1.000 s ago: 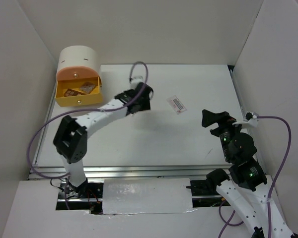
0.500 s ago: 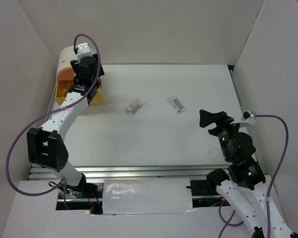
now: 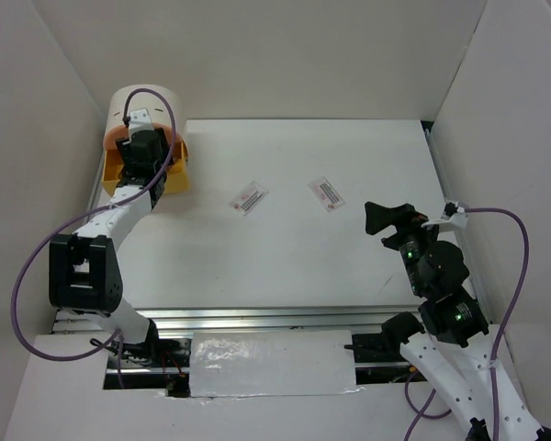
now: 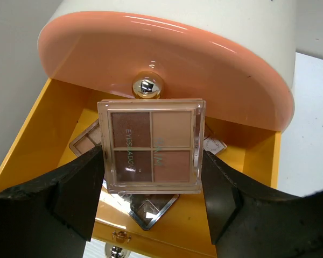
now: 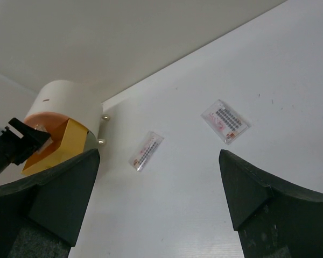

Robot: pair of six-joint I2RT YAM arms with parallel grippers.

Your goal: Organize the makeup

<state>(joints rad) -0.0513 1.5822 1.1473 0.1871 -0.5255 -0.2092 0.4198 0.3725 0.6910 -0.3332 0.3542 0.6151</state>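
Observation:
My left gripper (image 3: 143,152) (image 4: 153,156) is shut on a clear square eyeshadow palette (image 4: 152,145) with four brown-toned pans. It holds the palette just above the open yellow drawer (image 4: 40,140) of the drawer box (image 3: 145,103). Two more palettes (image 4: 149,208) and a white sachet (image 4: 215,144) lie inside the drawer. Two white printed sachets lie on the table, one (image 3: 249,197) (image 5: 146,150) left of the other (image 3: 326,193) (image 5: 225,121). My right gripper (image 3: 387,216) (image 5: 158,158) is open and empty, above the table at the right.
The pink drawer (image 4: 167,54) above the yellow one is closed, with a round metal knob (image 4: 146,86). White walls (image 3: 37,110) enclose the table on the left, back and right. The box stands in the far left corner.
My left arm has swung from the table's middle to over the yellow drawer. The left sachet it covered now shows. The right gripper has shifted slightly left.

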